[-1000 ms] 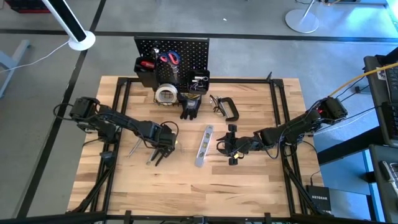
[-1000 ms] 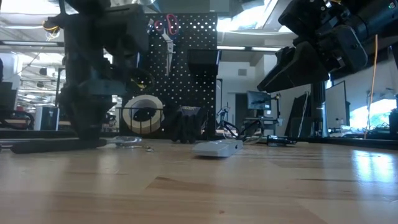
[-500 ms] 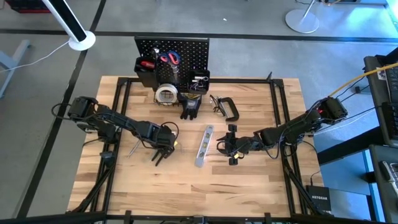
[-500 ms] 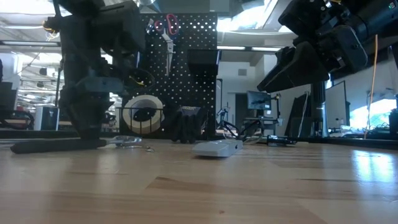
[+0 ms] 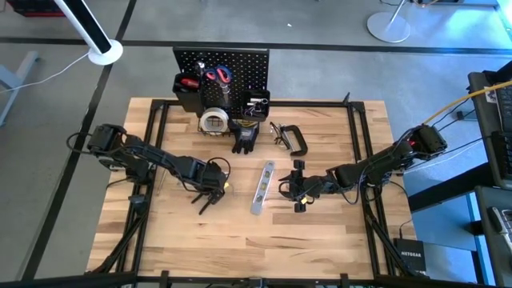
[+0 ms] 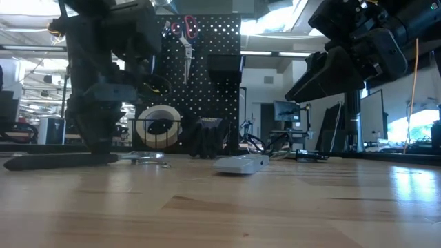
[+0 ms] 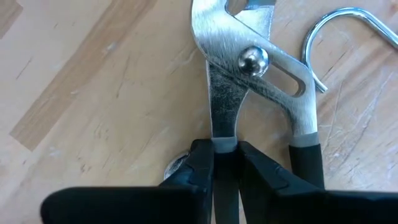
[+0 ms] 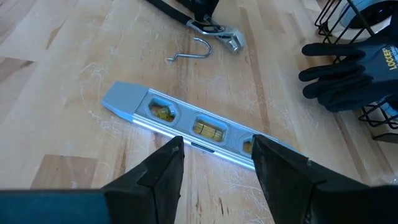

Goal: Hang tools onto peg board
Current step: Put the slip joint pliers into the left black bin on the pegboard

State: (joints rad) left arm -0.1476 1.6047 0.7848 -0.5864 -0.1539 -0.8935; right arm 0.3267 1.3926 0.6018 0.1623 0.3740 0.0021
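L gripper (image 5: 206, 194), left-centre of high view, down on the wooden table (image 5: 320, 232): fingers (image 7: 202, 163) narrow, pinched on one black handle of the pliers (image 7: 239, 74), which lie flat on the wood. Silver hook (image 7: 339, 37) just beside the pliers' head, apart from it. Peg board (image 5: 240, 64) upright at upper centre of high view, w/ scissors (image 5: 218, 76) hanging on it, black bins (image 5: 190, 90) and tape roll (image 5: 214, 121) in wire basket at its foot. Black gloves (image 5: 245, 138) lie just below the board; C-clamp (image 5: 293, 139) to their right. Level bar (image 5: 262, 188) flat at frame centre. R gripper (image 5: 295, 186) right of centre, just beside the level, jaws wide, holding nothing.
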